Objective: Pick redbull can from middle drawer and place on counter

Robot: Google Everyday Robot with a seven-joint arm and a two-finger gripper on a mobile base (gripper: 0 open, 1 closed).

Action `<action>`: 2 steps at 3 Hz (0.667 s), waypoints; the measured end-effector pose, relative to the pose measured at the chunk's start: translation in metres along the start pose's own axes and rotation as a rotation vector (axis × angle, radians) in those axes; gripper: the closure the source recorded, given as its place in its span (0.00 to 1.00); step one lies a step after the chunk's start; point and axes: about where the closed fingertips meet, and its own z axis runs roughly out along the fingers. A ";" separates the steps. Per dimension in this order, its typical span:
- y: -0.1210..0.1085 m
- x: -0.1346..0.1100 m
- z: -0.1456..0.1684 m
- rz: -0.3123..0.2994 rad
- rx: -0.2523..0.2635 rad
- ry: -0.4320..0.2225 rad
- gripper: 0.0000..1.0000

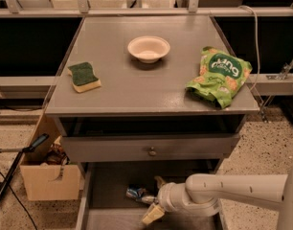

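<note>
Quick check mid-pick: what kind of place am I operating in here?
Probably a robot test lab staged as a kitchenette: a grey cabinet whose counter holds a sponge, bowl and chip bag, plus a cardboard box on speckled floor. The end effector is in the middle drawer, beside the redbull can.

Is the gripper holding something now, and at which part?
Nothing is held yet. The gripper is open in the middle drawer, its fingers spread near one end of the lying redbull can.

My one camera, above and before the counter [151, 87], tilted down on it from fairly near, my gripper [155, 199] below the counter, in the middle drawer [110, 183]
</note>
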 end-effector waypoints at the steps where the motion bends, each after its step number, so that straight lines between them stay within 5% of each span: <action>1: -0.001 0.005 0.002 0.000 0.002 0.001 0.00; 2: -0.001 0.005 0.002 0.000 0.002 0.001 0.19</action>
